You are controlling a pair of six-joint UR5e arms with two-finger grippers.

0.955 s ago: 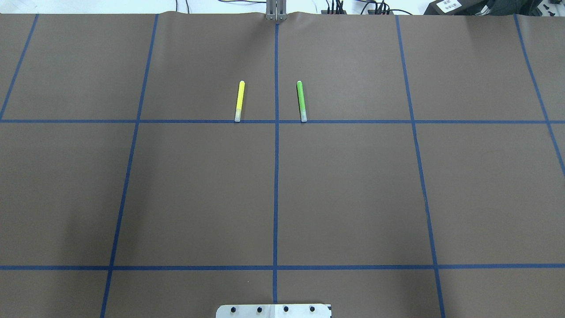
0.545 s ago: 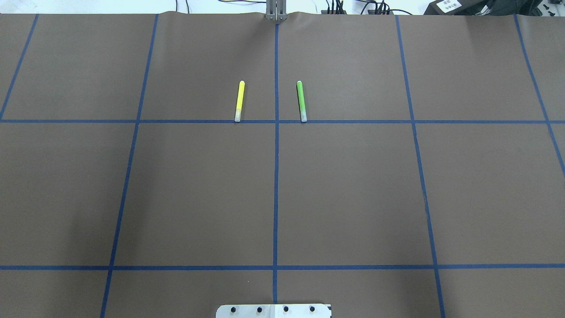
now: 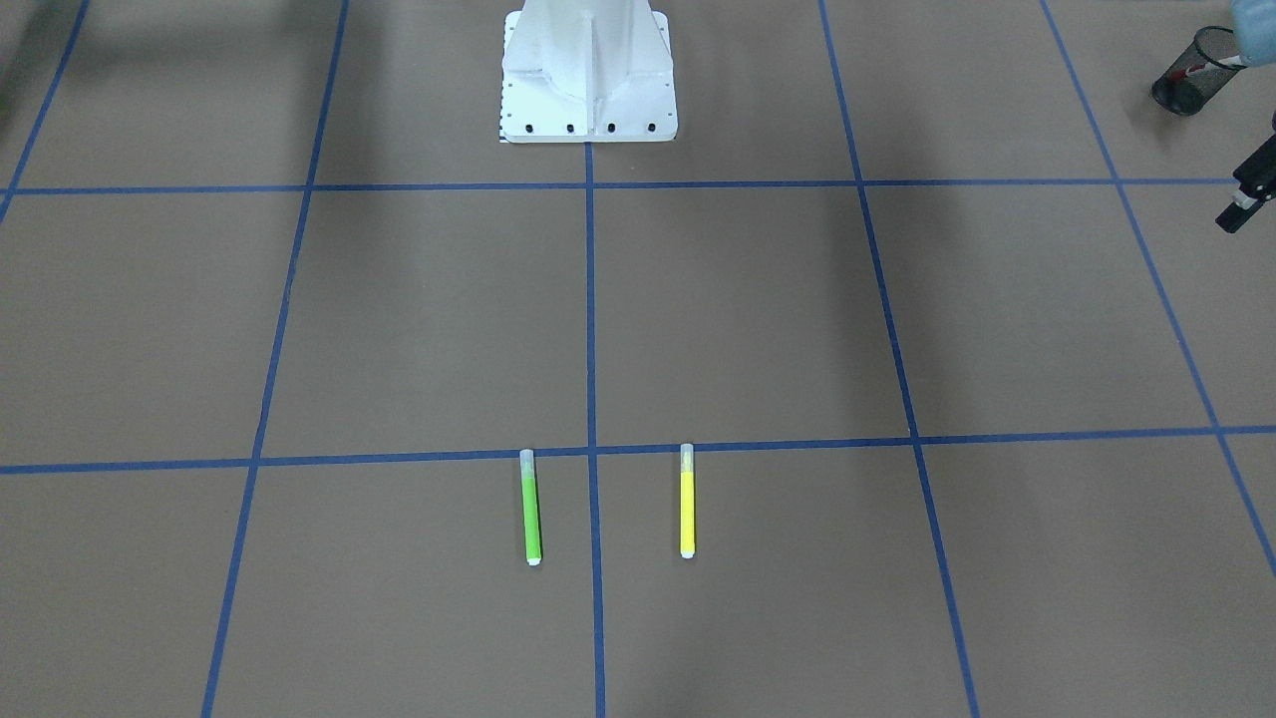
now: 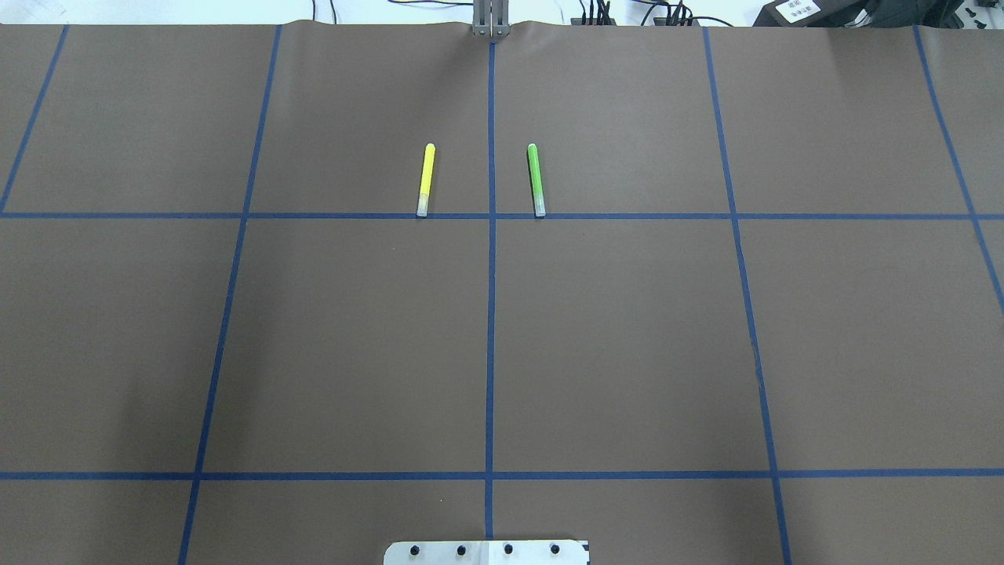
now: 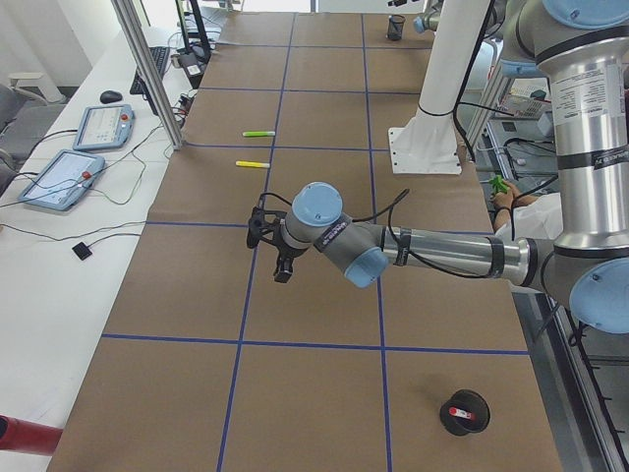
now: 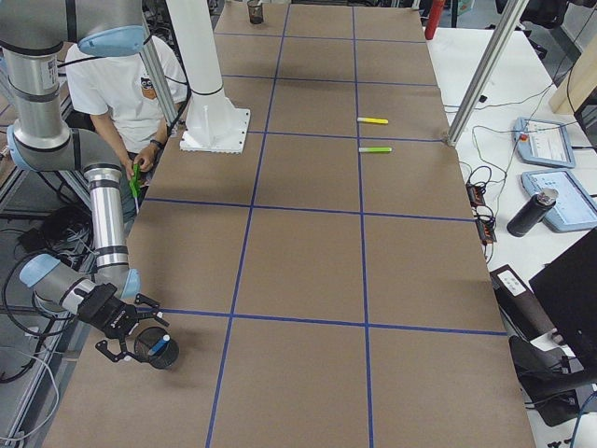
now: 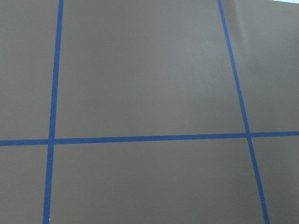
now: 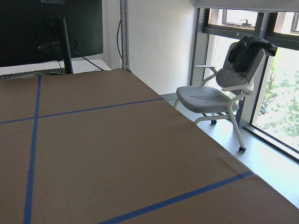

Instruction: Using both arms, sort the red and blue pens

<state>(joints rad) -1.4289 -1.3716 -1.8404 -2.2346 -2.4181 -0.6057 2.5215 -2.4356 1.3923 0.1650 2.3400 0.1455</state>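
The red pen (image 5: 460, 411) stands in a black mesh cup (image 5: 464, 413) near the table's left end; the same cup (image 3: 1186, 72) shows in the front-facing view. The blue pen (image 6: 160, 346) stands in another black cup (image 6: 154, 353) at the table's right end. My left gripper (image 5: 279, 264) hangs over bare table well short of the red pen's cup; only part of it (image 3: 1244, 197) shows at the front-facing view's edge, and it is open. My right gripper (image 6: 138, 343) sits low at the blue pen's cup; it is open.
A green marker (image 4: 536, 179) and a yellow marker (image 4: 425, 179) lie parallel either side of the centre tape line. The white robot base (image 3: 588, 70) stands mid-table. A seated person (image 6: 131, 79) is behind the base. Tablets and cables lie beyond the far edge.
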